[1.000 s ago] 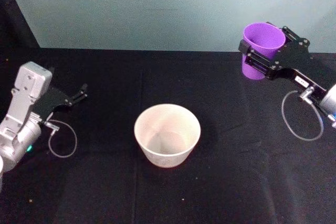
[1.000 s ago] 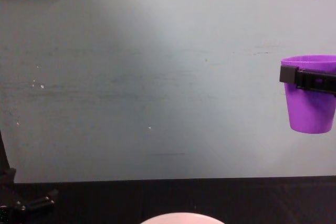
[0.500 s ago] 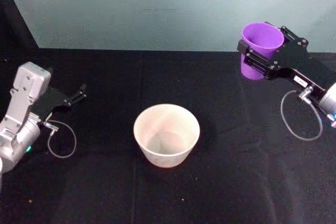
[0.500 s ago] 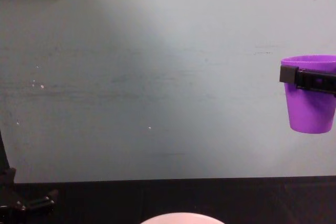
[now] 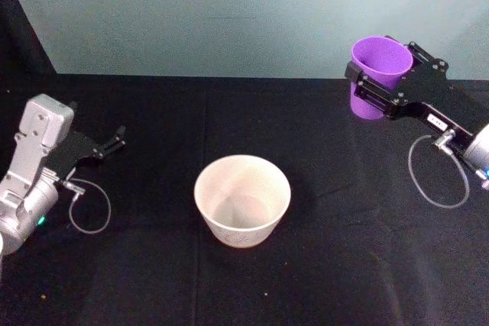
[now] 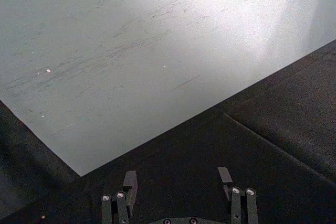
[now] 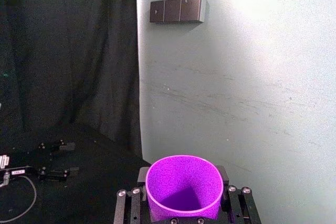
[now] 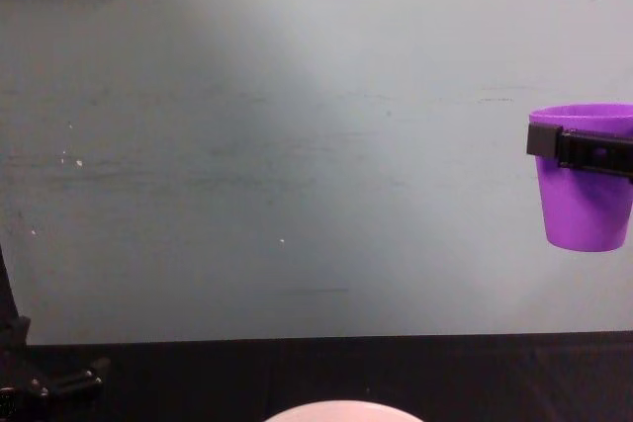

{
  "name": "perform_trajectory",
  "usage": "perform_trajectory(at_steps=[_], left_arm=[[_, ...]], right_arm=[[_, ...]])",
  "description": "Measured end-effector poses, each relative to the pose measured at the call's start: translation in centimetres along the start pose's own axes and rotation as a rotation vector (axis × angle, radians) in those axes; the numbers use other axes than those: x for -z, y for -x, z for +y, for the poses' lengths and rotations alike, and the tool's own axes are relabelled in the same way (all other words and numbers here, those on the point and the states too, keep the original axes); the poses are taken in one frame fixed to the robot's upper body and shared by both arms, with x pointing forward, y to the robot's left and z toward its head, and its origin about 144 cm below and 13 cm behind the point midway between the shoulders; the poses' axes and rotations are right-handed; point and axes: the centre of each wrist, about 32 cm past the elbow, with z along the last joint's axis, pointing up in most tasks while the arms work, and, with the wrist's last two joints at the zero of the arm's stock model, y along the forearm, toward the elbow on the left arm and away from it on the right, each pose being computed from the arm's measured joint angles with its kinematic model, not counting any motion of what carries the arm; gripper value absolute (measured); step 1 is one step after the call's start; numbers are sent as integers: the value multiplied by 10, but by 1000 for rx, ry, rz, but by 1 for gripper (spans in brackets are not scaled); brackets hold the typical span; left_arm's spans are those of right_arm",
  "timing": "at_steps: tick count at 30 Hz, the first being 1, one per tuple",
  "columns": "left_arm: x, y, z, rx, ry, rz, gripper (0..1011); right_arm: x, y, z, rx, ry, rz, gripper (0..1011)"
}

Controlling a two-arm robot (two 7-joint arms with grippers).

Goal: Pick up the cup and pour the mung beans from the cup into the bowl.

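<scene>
Transport is the step in hand, judged from how things lie: the small bright purple plastic cup [image 5: 365,106] is already off the black cloth-covered table [image 5: 344,265] and not yet over the pale pinkish-white round bowl [image 5: 238,233]. The right gripper [image 5: 374,62] clamps the cup across its body just under its rim, with one black finger outside on each side. The cup stands upright, with its opening turned up. In the chest view it hangs in front of the pale green wall [image 8: 297,145], clearly above the table edge. In the head view the cup is at about 2 o'clock from the bowl and well apart from it. The bowl sits alone near the middle of the table, and its inside looks bare. Whether mung beans lie at the bottom of the cup cannot be told; the right wrist view gives mostly purple inner wall. The left gripper [image 5: 113,141] is parked low at about 9 o'clock from the bowl, its two fingers spread and holding nothing. The next move probably calls for carrying the cup level toward 8 o'clock until its rim is above the bowl's opening. Then the wrist should roll slowly, so the contents fall inside the bowl and not on the cloth.
</scene>
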Motion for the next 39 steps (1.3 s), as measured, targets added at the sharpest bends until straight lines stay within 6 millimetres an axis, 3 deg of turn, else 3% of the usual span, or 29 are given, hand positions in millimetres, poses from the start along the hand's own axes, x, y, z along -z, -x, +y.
perform_trajectory(at_steps=[30, 39], left_arm=[[0, 0, 0, 0, 0, 0, 1000], [0, 0, 0, 0, 0, 0, 1000]], right_arm=[[0, 0, 0, -2, -3, 1, 755], [7, -6, 15, -21, -16, 40, 755]])
